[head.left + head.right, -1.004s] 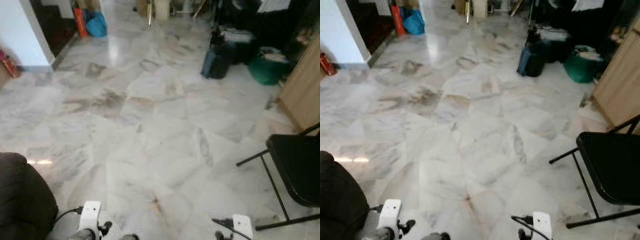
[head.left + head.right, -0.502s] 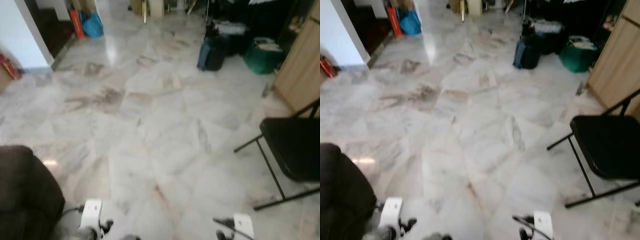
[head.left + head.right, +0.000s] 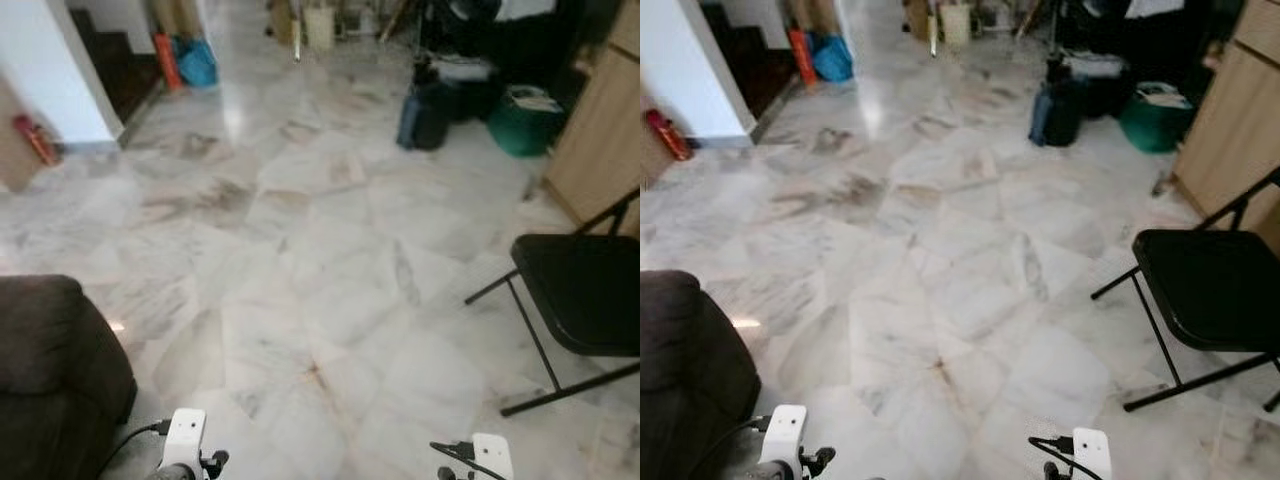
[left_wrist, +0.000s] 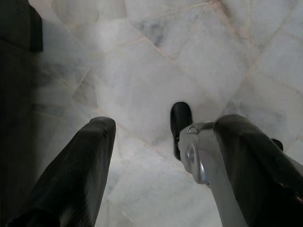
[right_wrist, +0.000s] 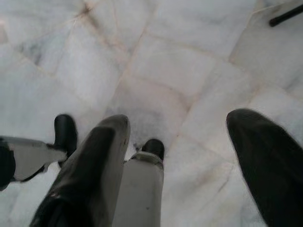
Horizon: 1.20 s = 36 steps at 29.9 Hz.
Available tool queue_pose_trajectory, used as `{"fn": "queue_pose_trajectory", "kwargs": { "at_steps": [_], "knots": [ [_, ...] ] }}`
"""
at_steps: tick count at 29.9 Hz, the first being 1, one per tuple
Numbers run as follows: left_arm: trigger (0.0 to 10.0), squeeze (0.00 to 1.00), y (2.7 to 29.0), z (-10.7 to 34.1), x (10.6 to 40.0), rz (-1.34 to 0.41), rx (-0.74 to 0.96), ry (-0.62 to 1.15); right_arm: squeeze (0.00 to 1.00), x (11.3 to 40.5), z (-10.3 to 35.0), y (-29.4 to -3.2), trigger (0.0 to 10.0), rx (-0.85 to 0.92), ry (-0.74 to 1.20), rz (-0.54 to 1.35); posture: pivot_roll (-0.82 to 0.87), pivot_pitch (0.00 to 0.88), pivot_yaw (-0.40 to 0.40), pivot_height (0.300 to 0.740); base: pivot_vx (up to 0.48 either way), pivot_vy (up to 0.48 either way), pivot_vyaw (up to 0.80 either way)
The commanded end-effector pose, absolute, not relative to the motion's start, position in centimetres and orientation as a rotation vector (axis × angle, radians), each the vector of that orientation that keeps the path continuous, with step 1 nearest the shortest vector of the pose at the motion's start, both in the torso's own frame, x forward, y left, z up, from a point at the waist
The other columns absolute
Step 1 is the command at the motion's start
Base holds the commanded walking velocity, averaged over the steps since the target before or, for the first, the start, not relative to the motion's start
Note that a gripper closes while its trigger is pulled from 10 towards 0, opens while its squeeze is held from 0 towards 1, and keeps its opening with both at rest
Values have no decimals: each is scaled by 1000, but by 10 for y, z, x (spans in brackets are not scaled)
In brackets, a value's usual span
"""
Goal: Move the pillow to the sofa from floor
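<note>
The dark brown sofa fills the near left corner, one arm of it showing. My left gripper hangs open over bare marble floor, with the sofa's dark side close beside it. My right gripper also hangs open above the floor, nothing between its fingers. The white wrist units of both arms sit at the bottom edge of the head views. My own black feet stand on the tiles below the grippers.
A black folding chair stands at the right. A wooden cabinet is behind it. A dark blue bag, a green basket and dark clutter lie at the far right. A white wall corner is far left.
The whole picture has shifted as the camera moved: the sofa arm and the folding chair now take up more of the view. Both arms still hang low.
</note>
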<state>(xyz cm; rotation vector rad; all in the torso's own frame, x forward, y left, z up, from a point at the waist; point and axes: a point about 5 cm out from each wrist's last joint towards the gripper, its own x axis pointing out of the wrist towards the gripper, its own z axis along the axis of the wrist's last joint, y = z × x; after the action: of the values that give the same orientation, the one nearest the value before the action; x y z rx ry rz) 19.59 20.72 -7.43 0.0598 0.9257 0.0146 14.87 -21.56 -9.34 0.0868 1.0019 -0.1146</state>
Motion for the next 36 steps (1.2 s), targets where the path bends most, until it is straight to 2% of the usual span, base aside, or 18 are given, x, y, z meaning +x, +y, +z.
{"fn": "queue_pose_trajectory", "kwargs": {
  "at_steps": [1,4,36],
  "knots": [
    [10000,0,211,-73,198,18,74,925,0,148,-94,-213,10000,85,1009,-103,72,49,2,740,0,0,0],
    [10000,0,210,-73,198,17,75,926,0,148,-94,-213,10000,86,1010,-97,72,46,0,740,0,0,0],
    [10000,0,211,-73,198,17,76,926,0,148,-95,-212,10000,87,1025,-93,73,48,3,740,0,0,799]
  ]
}}
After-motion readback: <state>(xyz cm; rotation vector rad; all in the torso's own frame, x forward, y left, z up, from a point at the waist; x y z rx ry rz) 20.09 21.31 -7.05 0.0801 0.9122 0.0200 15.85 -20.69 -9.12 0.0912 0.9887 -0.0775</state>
